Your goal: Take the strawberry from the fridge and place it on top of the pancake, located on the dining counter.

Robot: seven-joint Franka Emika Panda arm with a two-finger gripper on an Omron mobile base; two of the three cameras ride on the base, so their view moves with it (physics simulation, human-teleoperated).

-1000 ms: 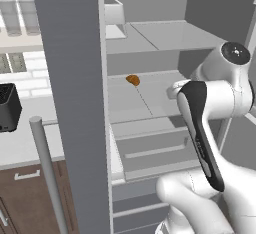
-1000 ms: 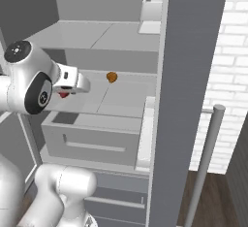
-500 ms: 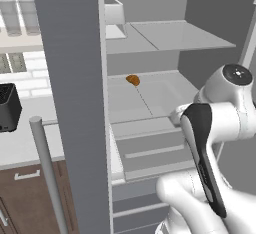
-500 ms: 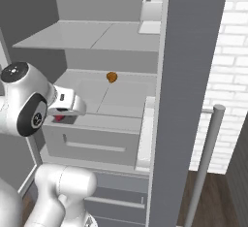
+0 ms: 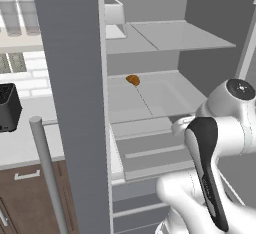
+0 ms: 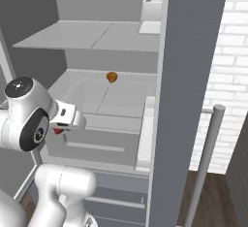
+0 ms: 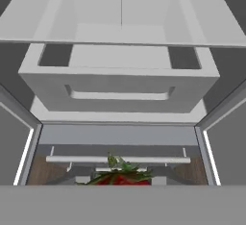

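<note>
While before the fridge (image 6: 97, 100), strawberry (image 7: 122, 177) seemingly gripped in closed end effector (image 6: 60, 129)

Bits around the kitchen
An orange-brown lump (image 5: 133, 80) sits alone; a black toaster (image 5: 9, 106) stands on the white tabletop (image 5: 30, 143) by brick wall (image 6: 227, 71).

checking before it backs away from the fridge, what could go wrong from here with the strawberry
1. The tiny red strawberry sits at the tips of the two-finger gripper, mostly hidden, so how firm the hold is cannot be judged; it might slip in transit.
2. The gripper is close to the tall grey fridge and its pale grey drawer, flanked by open doors; a wide swing could clip them.
</note>
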